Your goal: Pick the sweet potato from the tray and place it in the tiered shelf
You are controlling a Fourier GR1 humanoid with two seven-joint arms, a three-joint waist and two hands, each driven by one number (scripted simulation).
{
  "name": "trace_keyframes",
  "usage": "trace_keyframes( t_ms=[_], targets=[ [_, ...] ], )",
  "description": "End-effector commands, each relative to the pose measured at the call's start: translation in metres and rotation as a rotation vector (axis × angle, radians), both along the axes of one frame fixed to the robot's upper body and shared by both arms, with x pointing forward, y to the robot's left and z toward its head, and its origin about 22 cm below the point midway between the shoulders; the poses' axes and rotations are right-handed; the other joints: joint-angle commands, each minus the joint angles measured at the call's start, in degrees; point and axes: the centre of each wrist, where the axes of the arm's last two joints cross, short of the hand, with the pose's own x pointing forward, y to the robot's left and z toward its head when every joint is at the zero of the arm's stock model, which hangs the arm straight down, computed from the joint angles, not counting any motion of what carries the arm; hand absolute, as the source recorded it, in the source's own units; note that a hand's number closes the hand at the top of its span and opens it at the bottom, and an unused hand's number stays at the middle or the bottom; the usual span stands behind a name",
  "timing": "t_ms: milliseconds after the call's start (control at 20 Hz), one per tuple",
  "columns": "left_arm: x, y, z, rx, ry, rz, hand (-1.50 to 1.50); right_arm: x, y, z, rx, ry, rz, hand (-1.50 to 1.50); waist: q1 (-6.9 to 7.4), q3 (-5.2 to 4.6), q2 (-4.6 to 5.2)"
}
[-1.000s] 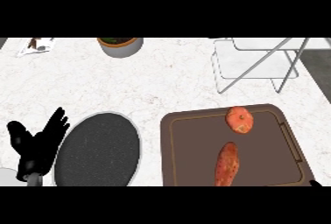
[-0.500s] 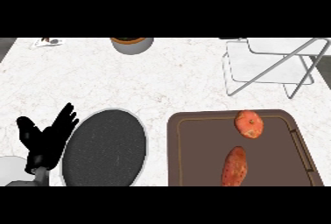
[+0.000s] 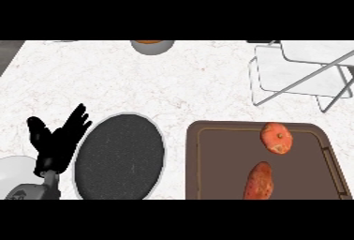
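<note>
The tiered shelf (image 3: 297, 70) at upper right ran off the top and right edges. Only the lower part of a bowl (image 3: 152, 46) showed at the top. The right hand was out of view. The sweet potato (image 3: 259, 181) lay in the brown tray (image 3: 214, 164) at lower right. Its long axis ran nearly up-down, its lower tip at the bottom edge. The left hand (image 3: 59, 143), at lower left beside a dark plate (image 3: 119, 157), was open, fingers spread and pointing up-right, holding nothing.

A kitchen: a white marbled table (image 3: 194, 79) carries a dark round plate (image 3: 119, 161), a brown tray (image 3: 221, 168) with a sweet potato (image 3: 259, 182) and a rounder orange vegetable (image 3: 276, 138), a wire tiered shelf (image 3: 297, 70) and a bowl (image 3: 152, 45) at the far edge.
</note>
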Motion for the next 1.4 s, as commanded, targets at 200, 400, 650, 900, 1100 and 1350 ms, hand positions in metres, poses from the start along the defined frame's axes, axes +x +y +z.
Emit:
trace_keyframes(
  t_ms=[200, 400, 650, 900, 1100, 1350],
  targets=[
    [0.005, -0.015, -0.006, 0.003, 0.093, -0.026, 0.00, 0.025, 0.017, 0.036, -0.038, 0.116, -0.053, -1.50, 1.05, -0.25, 0.34],
    [0.011, -0.022, -0.002, 0.000, 0.082, -0.031, 0.00, 0.036, 0.024, 0.030, -0.062, 0.227, -0.001, -1.50, 1.58, -0.27, 0.38],
    [-0.003, 0.000, -0.015, -0.002, 0.085, -0.031, 0.00, 0.048, 0.027, 0.013, -0.066, 0.287, -0.001, -1.50, 2.07, -0.29, 0.34],
    [-0.004, -0.023, -0.024, -0.004, 0.076, -0.018, 0.00, 0.050, 0.034, 0.002, -0.078, 0.309, -0.025, -1.50, 1.06, -0.33, 0.18],
    [0.003, 0.000, -0.007, 0.002, 0.071, -0.013, 0.00, 0.057, 0.035, 0.000, -0.121, 0.341, -0.046, -1.50, 1.12, -0.35, 0.10],
    [-0.001, 0.003, -0.018, -0.003, 0.100, -0.013, 0.00, 0.064, 0.046, -0.020, -0.126, 0.351, -0.032, -1.50, 0.86, -0.32, 0.09]
  ],
)
